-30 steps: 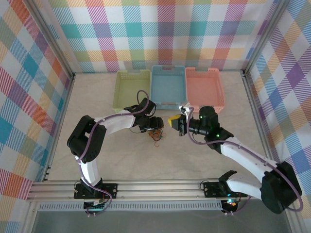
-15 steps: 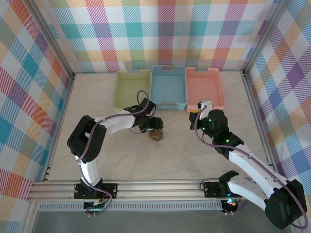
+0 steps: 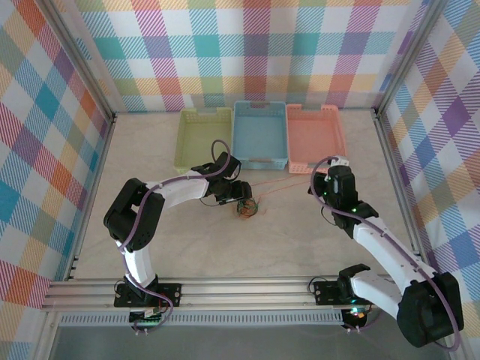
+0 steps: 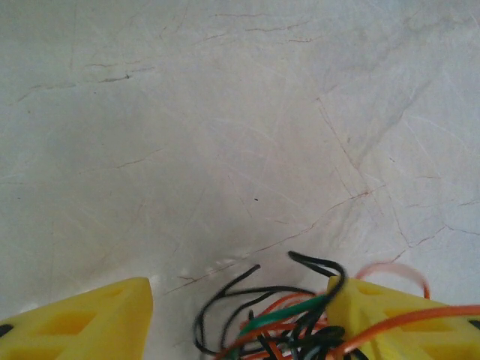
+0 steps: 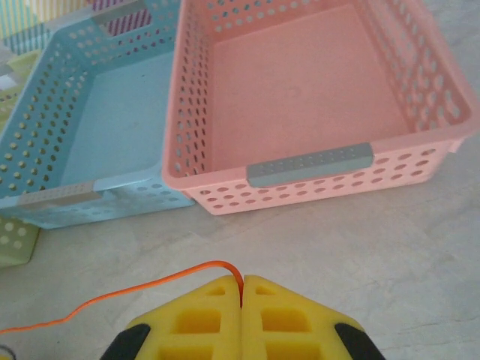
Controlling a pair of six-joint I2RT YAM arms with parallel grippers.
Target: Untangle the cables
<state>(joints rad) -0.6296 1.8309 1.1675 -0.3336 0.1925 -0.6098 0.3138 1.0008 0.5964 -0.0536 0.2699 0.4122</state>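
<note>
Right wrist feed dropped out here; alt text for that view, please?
The right gripper, jaws shut, pinches a thin orange wire that trails off left over the table. Beyond stand a pink basket and, left of it, a blue basket.

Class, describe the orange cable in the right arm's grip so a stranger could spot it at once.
Start at the pink basket at the back of the table. Just in front, the right gripper, yellow jaws shut, pinches the orange cable. It alone stretches out across the table, while the other cables lie bunched in a tangle.
</note>
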